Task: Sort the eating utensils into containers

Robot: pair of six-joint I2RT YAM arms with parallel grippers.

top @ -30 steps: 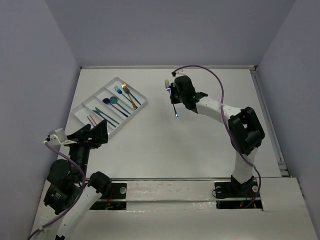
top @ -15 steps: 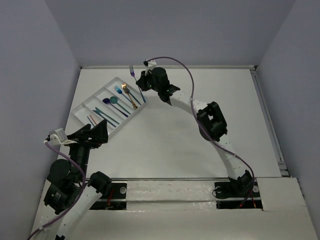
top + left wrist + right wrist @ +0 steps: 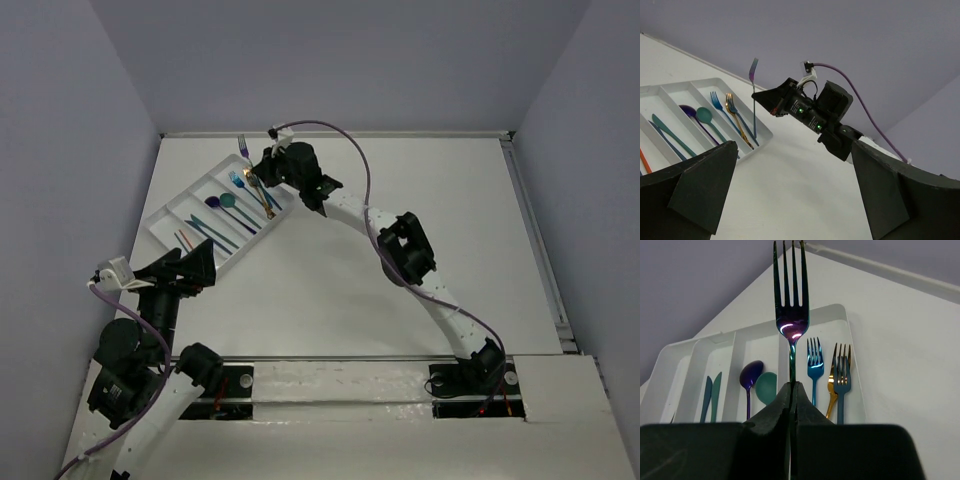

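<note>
My right gripper (image 3: 263, 171) is shut on the handle of an iridescent purple fork (image 3: 242, 146) and holds it in the air, tines away from the gripper, over the far end of the white cutlery tray (image 3: 163, 213). In the right wrist view the fork (image 3: 791, 315) stands out from the closed gripper (image 3: 792, 385) above the tray (image 3: 856, 365). The end compartment holds blue (image 3: 813, 365), gold (image 3: 832, 385) and navy (image 3: 842, 385) forks. The one beside it holds a purple spoon (image 3: 750, 375) and a teal spoon (image 3: 767, 386). My left gripper (image 3: 186, 268) is open and empty near the tray's near end.
Teal knives (image 3: 711, 390) lie in a further compartment. In the left wrist view the tray (image 3: 761, 135) is at the left, with the right gripper (image 3: 762, 96) and its fork (image 3: 754, 75) above it. Grey walls enclose the white table (image 3: 400, 250).
My right arm has swung left from mid-table to over the tray's far end, carrying the fork. My left arm has not moved.
</note>
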